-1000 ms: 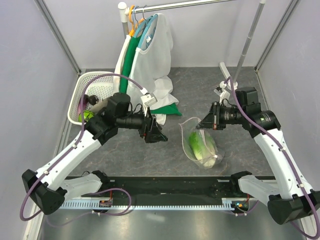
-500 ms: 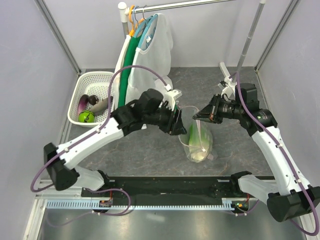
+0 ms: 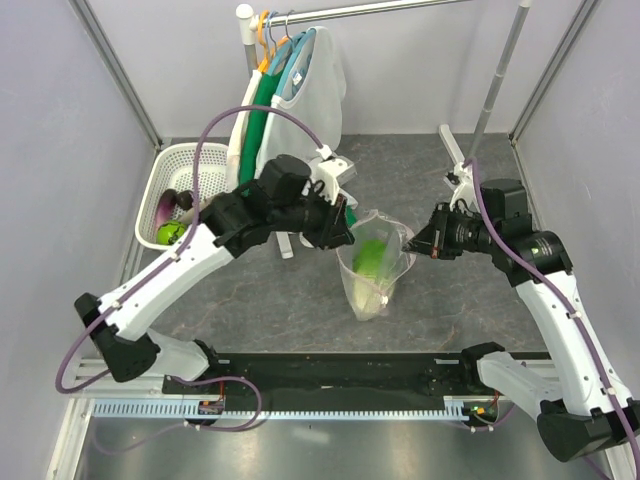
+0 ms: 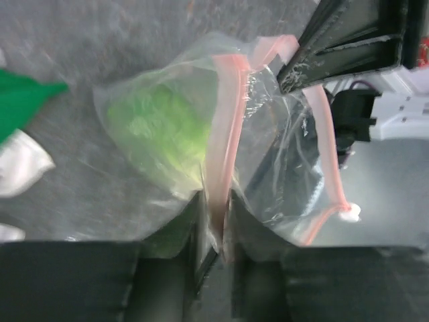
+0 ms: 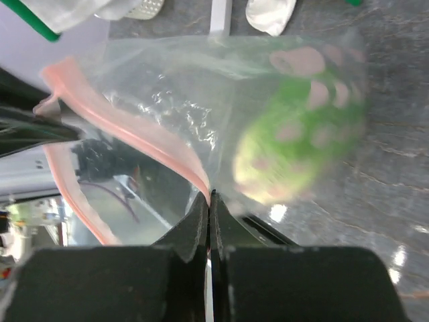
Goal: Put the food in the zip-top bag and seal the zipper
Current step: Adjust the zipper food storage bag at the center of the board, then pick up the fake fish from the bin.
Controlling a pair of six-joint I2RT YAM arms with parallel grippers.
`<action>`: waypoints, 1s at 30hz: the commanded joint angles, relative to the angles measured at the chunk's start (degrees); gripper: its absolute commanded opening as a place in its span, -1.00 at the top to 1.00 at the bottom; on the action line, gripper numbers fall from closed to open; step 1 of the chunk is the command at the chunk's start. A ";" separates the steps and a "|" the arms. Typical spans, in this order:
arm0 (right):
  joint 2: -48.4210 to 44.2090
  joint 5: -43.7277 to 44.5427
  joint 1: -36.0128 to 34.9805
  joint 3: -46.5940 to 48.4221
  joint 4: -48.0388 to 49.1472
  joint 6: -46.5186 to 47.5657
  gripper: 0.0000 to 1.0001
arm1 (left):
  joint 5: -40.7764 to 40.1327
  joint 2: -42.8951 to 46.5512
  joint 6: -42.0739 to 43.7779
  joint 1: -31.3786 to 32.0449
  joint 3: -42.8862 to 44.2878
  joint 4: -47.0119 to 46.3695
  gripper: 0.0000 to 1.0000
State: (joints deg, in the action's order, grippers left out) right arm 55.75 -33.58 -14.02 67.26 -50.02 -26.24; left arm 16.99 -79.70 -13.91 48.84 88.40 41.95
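Both left tool (image 4: pixel 214 231) and right tool (image 5: pixel 209 204) pinching zipper (image 4: pixel 224 114) of zip-top bag (image 3: pixel 370 290), grey tabletop (image 3: pixel 300 300); lilac walls (image 3: pixel 60 120)

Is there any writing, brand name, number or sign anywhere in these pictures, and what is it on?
No text can be read in any view.
Zip-top bag: only pale pink round dots and the pink zipper, no lettering.
Small red tag on the rail by the left arm's base: too small to read.
White basket and hanging garments: no print visible.
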 commanded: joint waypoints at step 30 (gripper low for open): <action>0.85 -2.01 0.05 -2.14 -0.43 2.16 1.00 | 14.13 -19.82 55.02 -66.24 18.11 23.68 -0.82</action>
State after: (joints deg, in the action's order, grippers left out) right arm 56.23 -34.76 -14.02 65.78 -51.72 -24.21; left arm 31.99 -89.71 24.14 -16.99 101.58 60.23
